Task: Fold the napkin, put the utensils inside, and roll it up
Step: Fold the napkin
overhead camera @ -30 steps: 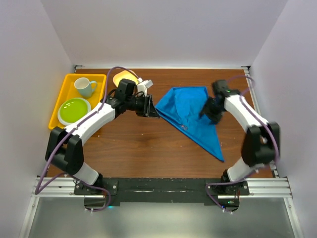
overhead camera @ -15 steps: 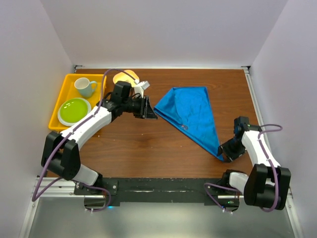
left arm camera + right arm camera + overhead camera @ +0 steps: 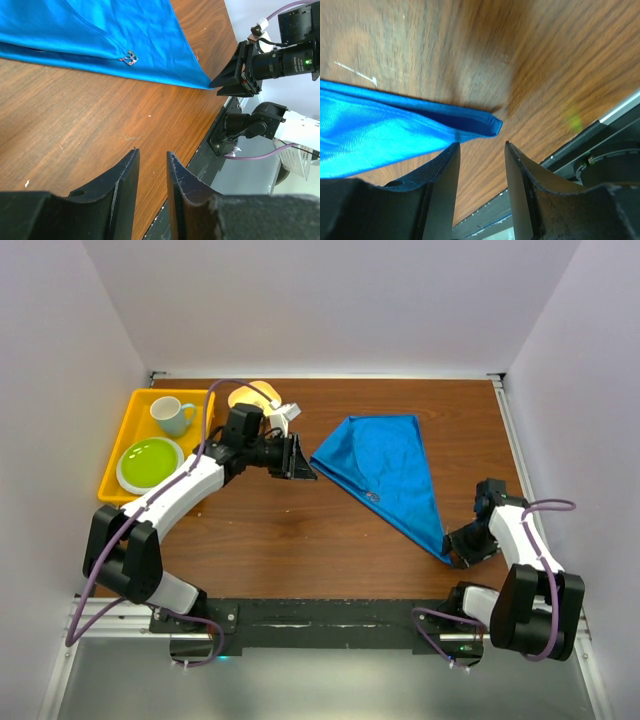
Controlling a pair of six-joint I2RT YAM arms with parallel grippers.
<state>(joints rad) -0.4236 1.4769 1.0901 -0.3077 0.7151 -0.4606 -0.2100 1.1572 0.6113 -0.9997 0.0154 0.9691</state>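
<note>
napkin (image 3: 385,465) sits right of desk (image 3: 290,540) centre, folded into a long flat wedge: broad end toward the far edge, tapering to a sharp point aimed at the near right corner. Long axis runs diagonally from far-middle to near-right. Key relation: that point lies straight ahead of the right tool (image 3: 481,146), in line with the gap and just off the tips, but not between them in the wrist view. Its fingers (image 3: 442,175) stand apart with nothing pinched. Right arm is clearly the nearer one for that corner. My guess at the next move is a short push forward along the axis, kept low, then a close on the tip. Left tool (image 3: 303,462) is just beside the wedge's left corner, over bare wood. Its jaws are a narrow slot apart and empty. Cloth is royal blue, thin, smooth with a slight sheen, hemmed edge. Plies are stacked at the tip, so there's a risk of catching only the top one. It looks limp and will likely drape and drag if lifted. utensil (image 3: 131,58): only a small iridescent purple-pink metal bit shows at the wedge's long edge facing the left side, about midway along. The rest is hidden, so I can't tell which piece of cutlery it is. Desk is dark wood grain, hard, lightly scuffed, so the cloth may slide rather than crease.
</note>
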